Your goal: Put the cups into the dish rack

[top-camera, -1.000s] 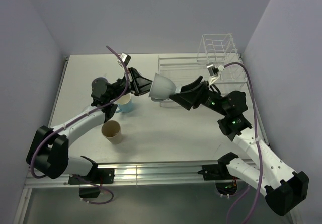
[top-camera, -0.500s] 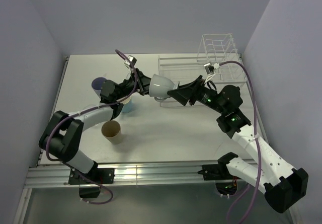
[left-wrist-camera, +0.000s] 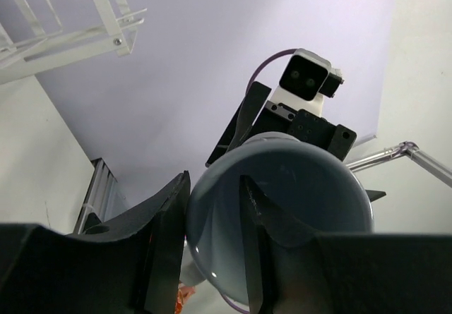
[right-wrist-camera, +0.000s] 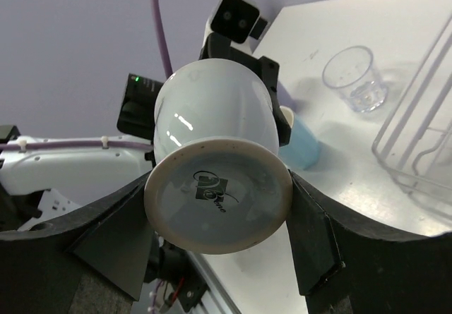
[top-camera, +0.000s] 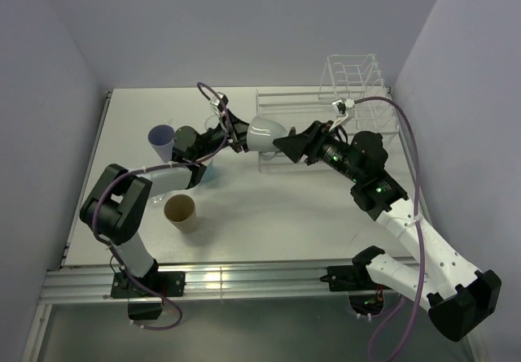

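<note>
Both of my arms are meeting over the middle of the table [top-camera: 269, 207], sharing one white cup [top-camera: 264, 133]. It is hanging in the air on its side, just in front of the near left corner of the dish rack [top-camera: 293, 110], and is not yet in it.

My left gripper [top-camera: 241, 137] is opening and letting go of the cup's rim. In the left wrist view one finger [left-wrist-camera: 166, 222] is beside the outside wall and the other [left-wrist-camera: 258, 219] is sitting inside the mouth.

My right gripper [top-camera: 281, 144] is coming in from the opposite side and clamping the cup's round foot. In the right wrist view a black finger [right-wrist-camera: 116, 240] is hugging each side of that foot.

The rack is filling the upper right of the overhead view, with its taller dividers at the far right. My right forearm is lying across its front edge, hiding part of the flat grid.

A lavender tumbler [top-camera: 160, 142] is standing at the left of the overhead view, beside my left arm. A tan cup [top-camera: 181, 212] is standing open end up, lower left of centre, well apart from the rack.

A light blue mug [right-wrist-camera: 302, 150] is partly hiding behind the held cup in the right wrist view. A clear glass [right-wrist-camera: 352, 78] is standing upright beyond it, near the rack's wires at the right edge.
</note>
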